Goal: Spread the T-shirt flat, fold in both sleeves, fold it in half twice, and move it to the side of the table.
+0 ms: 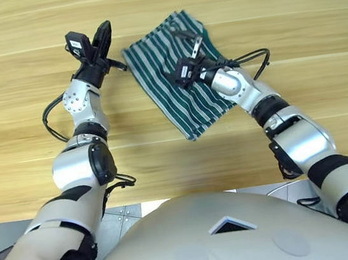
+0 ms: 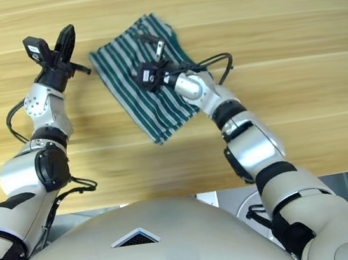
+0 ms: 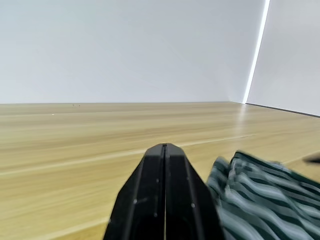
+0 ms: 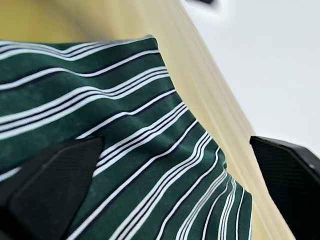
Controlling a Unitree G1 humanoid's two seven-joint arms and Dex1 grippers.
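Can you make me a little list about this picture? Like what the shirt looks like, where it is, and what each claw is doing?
Shirt: green T-shirt with white stripes, folded into a small packet
Where it is: lying on the wooden table, tilted at an angle
Left claw: shut, holding nothing, beside the shirt on its left
Right claw: open, over the far part of the shirt; I cannot tell if it touches the cloth
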